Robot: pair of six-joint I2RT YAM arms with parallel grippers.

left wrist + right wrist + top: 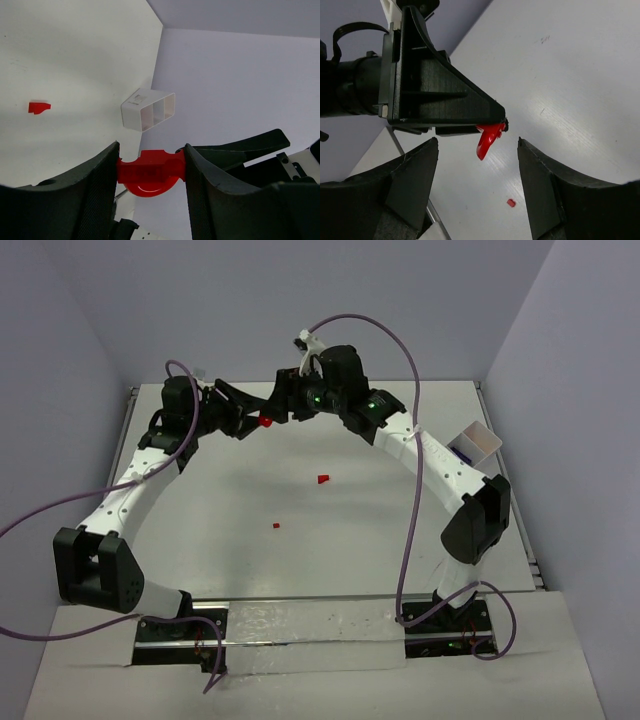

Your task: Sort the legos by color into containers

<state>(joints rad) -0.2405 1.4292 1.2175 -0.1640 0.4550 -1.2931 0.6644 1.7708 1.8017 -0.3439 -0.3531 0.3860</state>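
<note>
A red lego is clamped in the left gripper well left of the container, the right gripper is held spread beside that lego, and two more red legos are seen on the tabletop, also left of the container.

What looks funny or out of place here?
Nothing looks broken or spilled. The only container in view sits crooked at the right edge of the table, away from the loose red legos.

One red lego held aloft, two legos lying apart; white container far right.
</note>
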